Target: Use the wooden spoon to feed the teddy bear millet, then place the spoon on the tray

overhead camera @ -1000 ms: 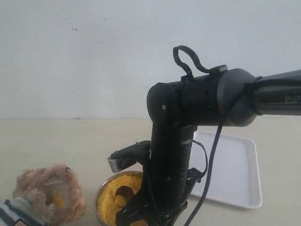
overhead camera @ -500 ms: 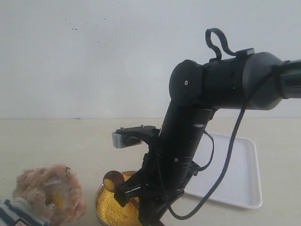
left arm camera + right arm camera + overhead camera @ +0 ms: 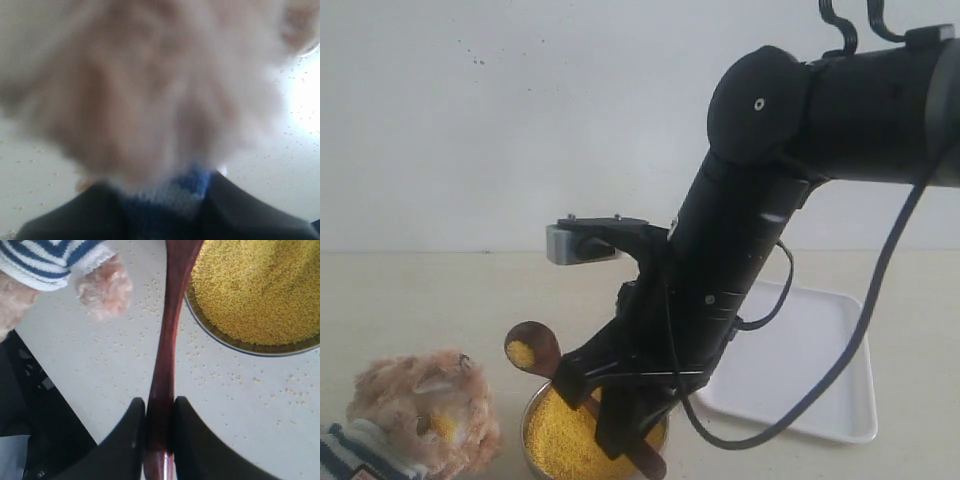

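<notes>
The wooden spoon (image 3: 532, 348) hangs above the left rim of the metal bowl (image 3: 534, 420), with a little millet (image 3: 521, 353) in its oval end. My right gripper (image 3: 159, 407) is shut on the spoon's dark red handle (image 3: 167, 340). The mound of yellow millet (image 3: 255, 285) fills the bowl below. At the lower left is the teddy bear (image 3: 420, 415), facing the spoon; its paw (image 3: 102, 287) and striped sleeve (image 3: 45, 260) show in the right wrist view. In the left wrist view, blurred fur (image 3: 150, 90) fills the picture, and my left gripper (image 3: 165, 200) is shut on the bear's striped shirt. The white tray (image 3: 820, 370) lies at the right.
Loose millet grains (image 3: 220, 375) are scattered on the beige table (image 3: 440, 300) around the bowl. The right arm's thick black links (image 3: 740, 250) stand over the bowl and hide part of the tray. A plain white wall is behind.
The right arm has risen and swung right at its upper part. The spoon has come up out of the millet and moved left, toward the bear, with a few grains in it.
</notes>
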Robot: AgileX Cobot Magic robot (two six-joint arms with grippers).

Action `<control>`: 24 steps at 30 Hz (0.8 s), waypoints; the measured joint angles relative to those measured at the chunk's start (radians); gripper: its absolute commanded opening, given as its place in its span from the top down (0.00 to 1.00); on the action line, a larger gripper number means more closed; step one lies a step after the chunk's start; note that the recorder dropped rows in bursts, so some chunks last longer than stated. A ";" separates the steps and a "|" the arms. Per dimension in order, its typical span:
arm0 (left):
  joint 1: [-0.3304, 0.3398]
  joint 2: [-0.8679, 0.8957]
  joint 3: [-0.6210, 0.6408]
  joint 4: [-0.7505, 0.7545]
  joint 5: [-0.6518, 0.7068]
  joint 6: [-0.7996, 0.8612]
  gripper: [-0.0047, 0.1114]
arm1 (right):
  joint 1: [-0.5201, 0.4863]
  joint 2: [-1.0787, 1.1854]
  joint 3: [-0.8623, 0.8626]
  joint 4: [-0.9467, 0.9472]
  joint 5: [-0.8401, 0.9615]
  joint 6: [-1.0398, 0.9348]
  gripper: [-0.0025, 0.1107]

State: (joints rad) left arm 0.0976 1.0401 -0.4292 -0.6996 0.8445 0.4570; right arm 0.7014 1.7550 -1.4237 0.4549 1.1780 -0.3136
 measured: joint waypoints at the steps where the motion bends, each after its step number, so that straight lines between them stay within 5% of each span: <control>1: 0.000 0.000 0.000 0.000 0.000 0.000 0.93 | 0.009 -0.004 0.000 0.003 0.000 -0.002 0.94; 11: 0.000 0.000 0.000 0.000 0.000 0.000 0.93 | 0.148 -0.014 0.000 0.027 -0.085 -0.008 0.94; 24: 0.000 0.000 0.000 0.000 -0.002 0.000 0.93 | 0.165 0.013 0.000 -0.036 -0.130 0.017 0.94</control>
State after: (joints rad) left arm 0.0976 1.0401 -0.4292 -0.6996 0.8426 0.4570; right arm 0.8669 1.7684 -1.4237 0.4187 1.0476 -0.2969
